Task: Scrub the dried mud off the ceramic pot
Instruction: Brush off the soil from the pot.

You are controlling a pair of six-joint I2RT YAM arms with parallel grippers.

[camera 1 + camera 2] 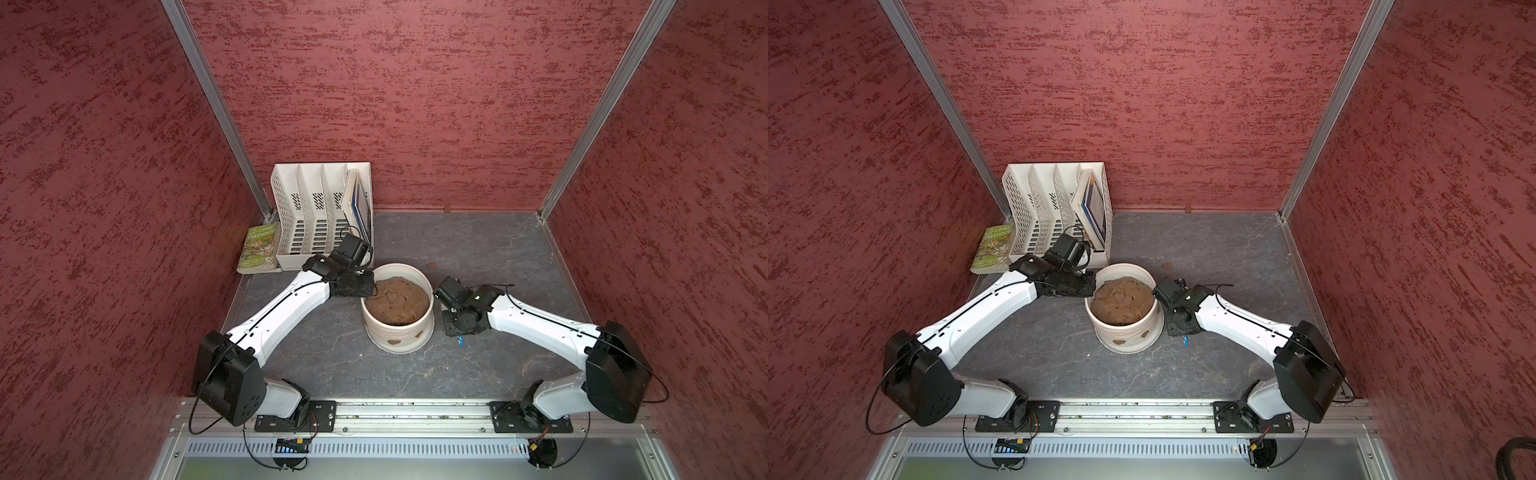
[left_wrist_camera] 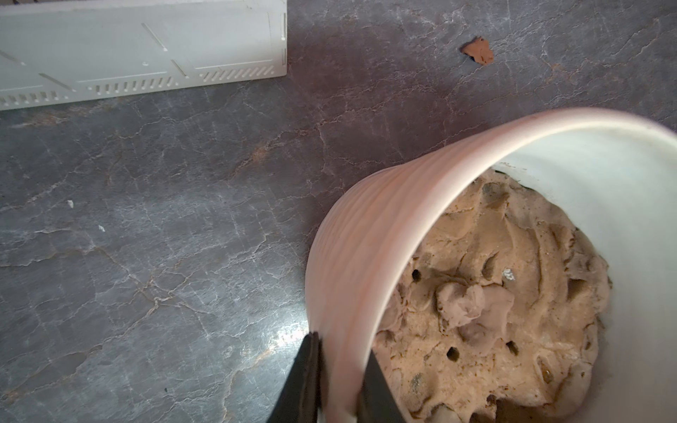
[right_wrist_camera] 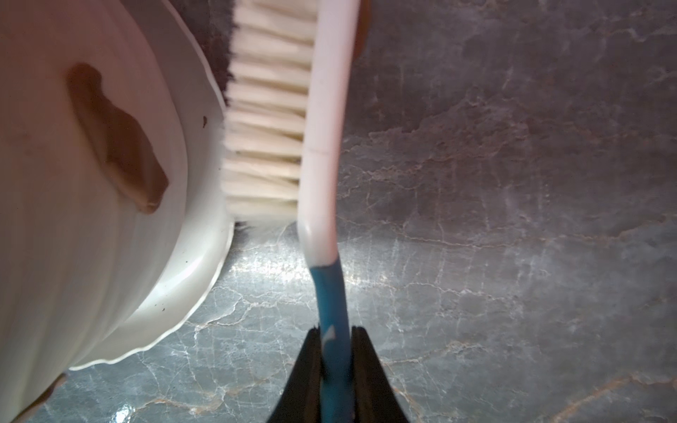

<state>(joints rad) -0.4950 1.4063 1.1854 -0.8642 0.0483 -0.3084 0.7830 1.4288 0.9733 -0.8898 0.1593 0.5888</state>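
In both top views the ceramic pot (image 1: 397, 332) (image 1: 1129, 334) stands in the middle of the grey table (image 1: 478, 374), full of brown soil (image 1: 401, 301). There are spots of dried mud (image 1: 394, 342) on its near side. The left gripper (image 1: 368, 287) is at the rim, and the right gripper (image 1: 456, 334) points down just beside the pot. The left wrist view shows the left gripper (image 2: 342, 384) pinching the pot's wall, one jaw inside and one outside. The right wrist view shows the right gripper (image 3: 337, 366) squeezing a brush (image 3: 322, 128) by its blue handle. The bristles (image 3: 263, 146) face the pot's wall but are just clear of it, near a patch of dried mud (image 3: 117, 139).
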